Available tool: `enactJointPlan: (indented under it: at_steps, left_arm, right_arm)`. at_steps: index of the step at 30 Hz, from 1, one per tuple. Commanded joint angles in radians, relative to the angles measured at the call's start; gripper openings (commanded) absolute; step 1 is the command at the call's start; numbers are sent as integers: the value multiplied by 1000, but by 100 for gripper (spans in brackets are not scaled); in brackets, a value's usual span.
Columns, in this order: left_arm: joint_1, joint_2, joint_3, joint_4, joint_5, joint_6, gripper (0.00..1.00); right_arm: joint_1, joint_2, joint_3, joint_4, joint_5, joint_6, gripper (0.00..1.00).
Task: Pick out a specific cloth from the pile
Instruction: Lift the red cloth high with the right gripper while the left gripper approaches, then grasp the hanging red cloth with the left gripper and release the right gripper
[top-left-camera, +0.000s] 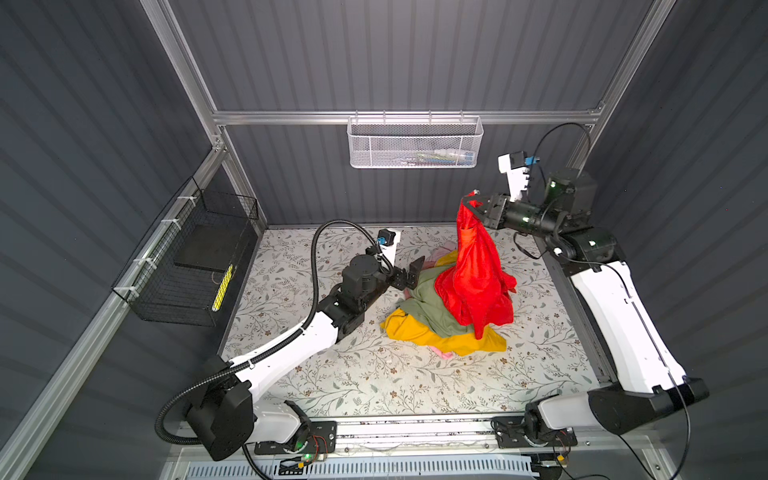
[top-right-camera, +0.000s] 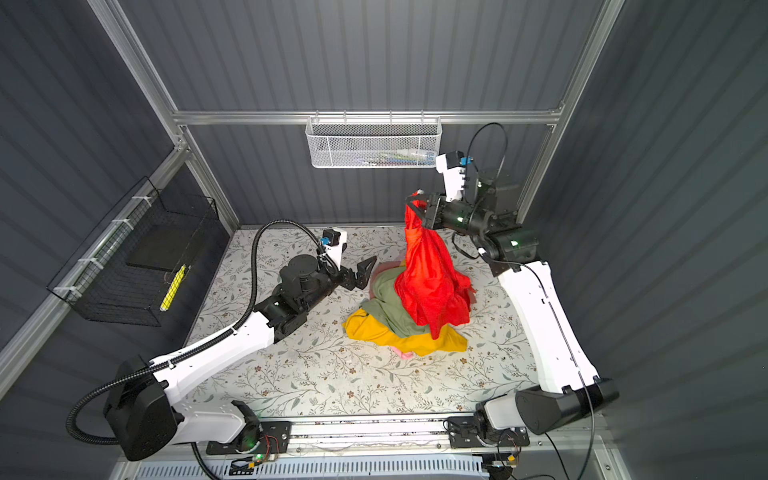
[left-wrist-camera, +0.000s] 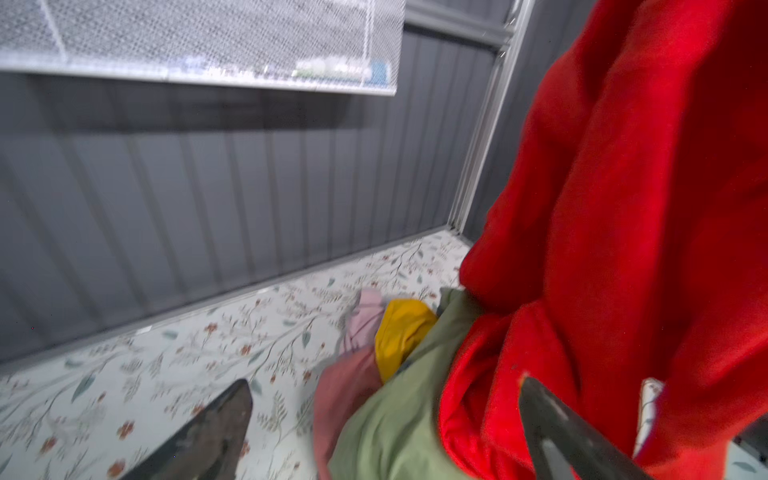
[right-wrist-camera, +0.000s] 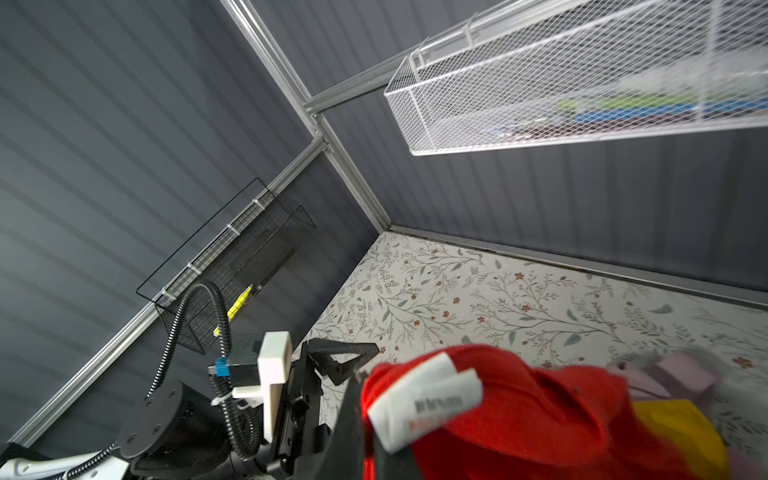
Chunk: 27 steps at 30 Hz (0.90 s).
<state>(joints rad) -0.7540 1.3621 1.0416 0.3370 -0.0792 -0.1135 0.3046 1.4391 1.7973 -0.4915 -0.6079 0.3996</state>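
Note:
My right gripper (top-left-camera: 471, 203) (top-right-camera: 415, 203) (right-wrist-camera: 365, 386) is shut on the top of the red cloth (top-left-camera: 473, 274) (top-right-camera: 428, 282) (right-wrist-camera: 519, 407) and holds it high over the table. A white label (right-wrist-camera: 428, 399) shows beside the jaws. The cloth hangs in a cone, and its lower folds rest on the pile (top-left-camera: 432, 316) (top-right-camera: 386, 307) of sage-green, mustard-yellow and pink cloths. At the pile's left edge my left gripper (top-left-camera: 415, 270) (top-right-camera: 365, 270) (left-wrist-camera: 384, 384) is moving, open and well above the table. Ahead of its spread fingers lie green cloth (left-wrist-camera: 395, 428) and red cloth (left-wrist-camera: 623, 208), neither of them pinched.
A white mesh basket (top-left-camera: 415, 143) hangs on the back wall, above and behind the right gripper. A black wire basket (top-left-camera: 191, 257) holding a yellow item is fixed to the left wall. The floral table top (top-left-camera: 374, 374) is bounded by grey walls on three sides.

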Motion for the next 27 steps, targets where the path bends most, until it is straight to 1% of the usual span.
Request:
enactJointPlan:
  at_steps: [1, 4, 8, 10, 13, 14, 20, 23, 25, 26, 27]
  left_arm:
    - [-5, 73, 75, 12, 139, 53, 100]
    - [-5, 127, 106, 74, 215, 48, 100]
    - [-5, 183, 146, 158, 237, 56, 100]
    - [-5, 219, 180, 198, 309, 50, 100]
    - [-6, 289, 262, 193, 434, 27, 100]
    - [-7, 312, 282, 199, 459, 21, 100]
    - [-10, 424, 356, 317, 545, -50, 100]
    - [-30, 486, 445, 317, 584, -62, 100]
    - [-45, 520, 482, 312, 593, -58, 100]
    - [-52, 538, 497, 313, 597, -58, 99]
    - [-55, 552, 511, 313, 601, -59, 95]
  right_arm:
    - [32, 16, 54, -7, -29, -37, 0]
    - [34, 18, 55, -15, -38, -43, 0]
    - [34, 10, 44, -59, -44, -69, 0]
    - [33, -3, 21, -62, -34, -72, 0]
    - [24, -20, -11, -59, -28, -68, 0]
    - [20, -26, -20, -57, -37, -64, 0]
    - [2, -68, -79, -33, -121, -31, 0]
    - [-31, -95, -137, 1, -148, 9, 0]
    - [-57, -115, -185, 49, -191, 54, 0]
    - [-70, -127, -209, 80, -209, 73, 0]
    - [-77, -137, -228, 97, -217, 81, 0]
